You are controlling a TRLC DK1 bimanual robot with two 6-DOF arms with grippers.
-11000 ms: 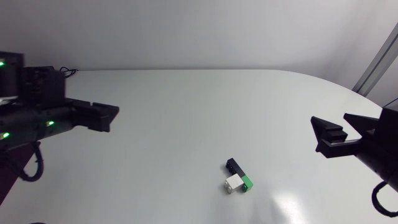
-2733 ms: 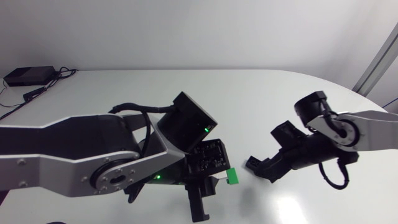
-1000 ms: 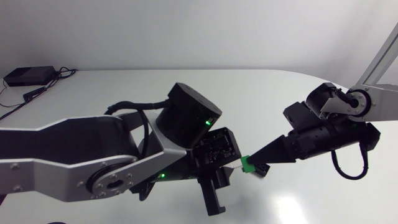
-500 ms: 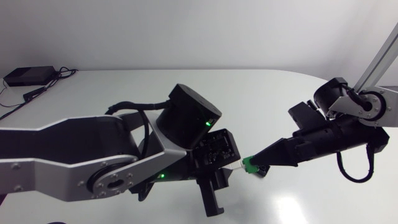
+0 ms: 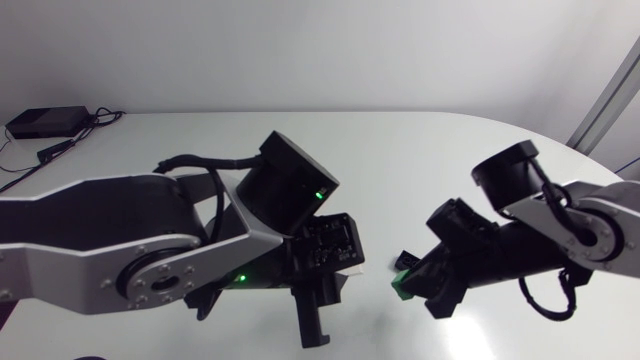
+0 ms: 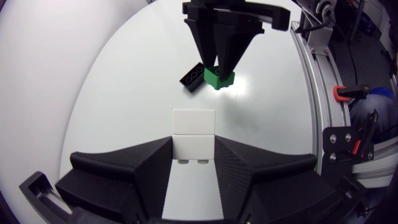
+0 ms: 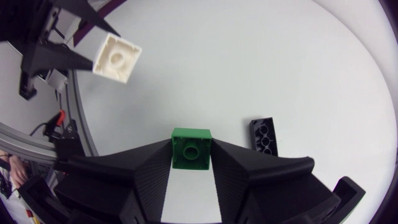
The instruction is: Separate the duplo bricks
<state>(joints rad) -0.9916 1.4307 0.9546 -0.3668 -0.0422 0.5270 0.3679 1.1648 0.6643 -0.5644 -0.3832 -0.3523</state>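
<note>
So the left gripper is clamped on the white duplo brick, holding it up off the table. Next over, the black duplo brick lies flat on the table. The right gripper has the green duplo brick pinched between its fingers, just beside the black one and well apart from the white.

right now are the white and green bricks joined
No, the white plastic brick sits alone in the left pincer, clear of the green plastic brick.
</note>
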